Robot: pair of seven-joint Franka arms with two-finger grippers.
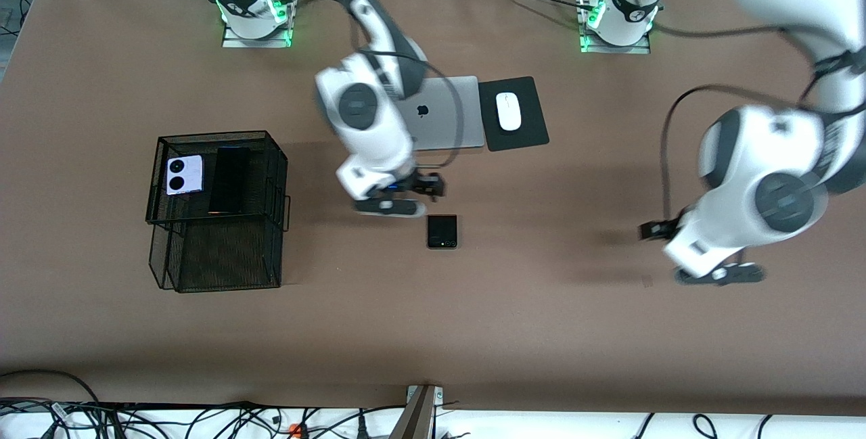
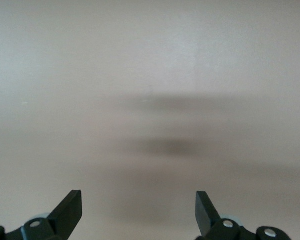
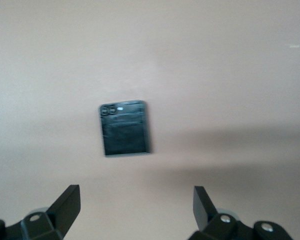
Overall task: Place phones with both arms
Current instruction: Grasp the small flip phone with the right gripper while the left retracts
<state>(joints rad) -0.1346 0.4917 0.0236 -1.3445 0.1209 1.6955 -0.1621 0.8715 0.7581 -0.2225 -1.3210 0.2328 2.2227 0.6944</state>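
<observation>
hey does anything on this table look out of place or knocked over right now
Only one thing stands out: the small black phone lies alone on the bare table, while the lilac-white phone and long black phone sit on the mesh basket. Nothing looks spilled, tipped or damaged.

Two glossy white jointed robot arms [image 1: 369,128] [image 1: 764,182] with dark grey round joint caps, looping black cables, green-lit bases and black two-finger grippers [image 3: 135,212] [image 2: 139,212].

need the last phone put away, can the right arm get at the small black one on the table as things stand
Probably yes. The right gripper hangs open right beside the small black phone, which lies flat on bare table with nothing on or against it.
</observation>
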